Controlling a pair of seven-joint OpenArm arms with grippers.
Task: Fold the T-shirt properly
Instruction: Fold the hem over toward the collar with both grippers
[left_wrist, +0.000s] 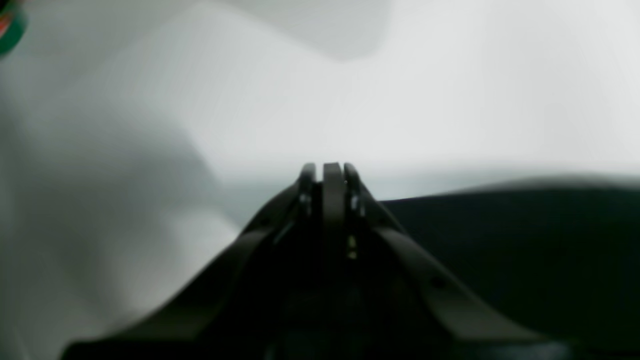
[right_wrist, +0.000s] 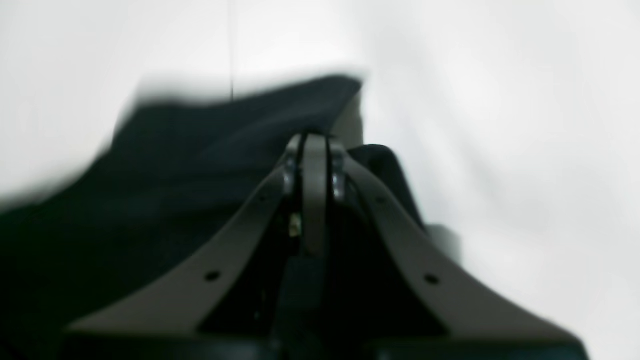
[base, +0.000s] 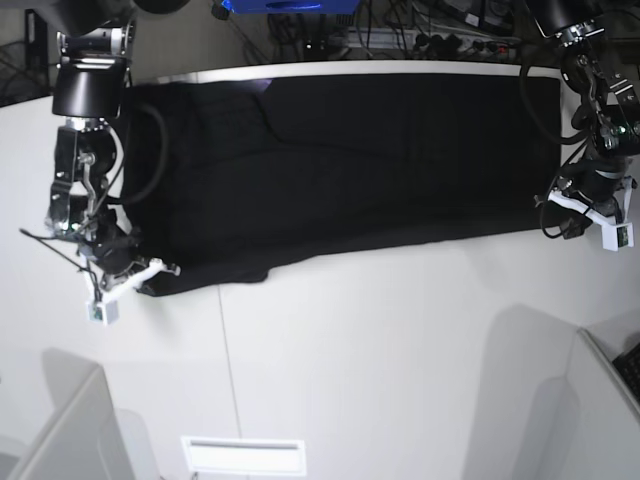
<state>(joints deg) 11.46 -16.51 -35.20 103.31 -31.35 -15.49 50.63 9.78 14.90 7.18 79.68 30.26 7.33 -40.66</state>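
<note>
The black T-shirt (base: 340, 170) lies spread in a long band across the far half of the white table (base: 350, 350), plain side up. At its near left corner in the base view my right gripper (base: 158, 272) is shut on the cloth; in the right wrist view the closed fingertips (right_wrist: 315, 145) pinch a raised fold of the T-shirt (right_wrist: 200, 165). At the shirt's right end my left gripper (base: 550, 205) is shut at the cloth's edge. The left wrist view shows that gripper (left_wrist: 330, 170) closed well above the table, with the T-shirt (left_wrist: 500, 250) running in from its right.
Cables and a blue item (base: 290, 5) sit behind the table's far edge. White panels stand at the near left (base: 60, 420) and near right (base: 600, 400). A slot (base: 243, 455) is set into the table's near edge. A green object (left_wrist: 10, 25) shows at the left wrist view's corner.
</note>
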